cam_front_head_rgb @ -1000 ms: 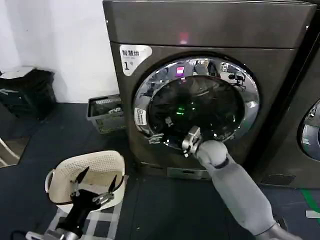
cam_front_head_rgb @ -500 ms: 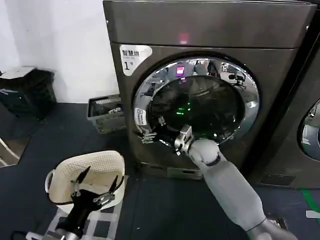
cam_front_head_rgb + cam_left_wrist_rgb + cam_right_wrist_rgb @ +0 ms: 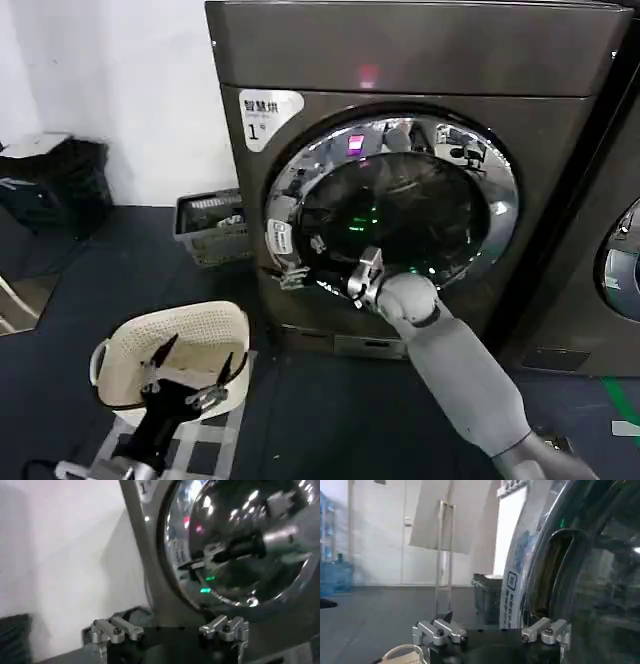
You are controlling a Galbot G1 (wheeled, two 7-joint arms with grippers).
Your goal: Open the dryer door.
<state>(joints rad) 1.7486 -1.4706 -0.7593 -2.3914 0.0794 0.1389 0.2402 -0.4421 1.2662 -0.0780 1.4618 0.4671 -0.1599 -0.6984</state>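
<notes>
The dryer [image 3: 420, 60], dark grey-bronze, fills the upper right of the frame; the dryer door [image 3: 392, 205], chrome-ringed dark glass, sits centre, left edge slightly ajar.

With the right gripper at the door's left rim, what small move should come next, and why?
Probably pull the right gripper back toward the robot, swinging the round chrome-ringed dark-glass dryer door outward. The gripper sits at the door's lower-left rim beside the small white sticker, and the door looks barely ajar against the dark grey-bronze dryer. The left gripper hangs idle, jaws open, over the cream basket.
</notes>
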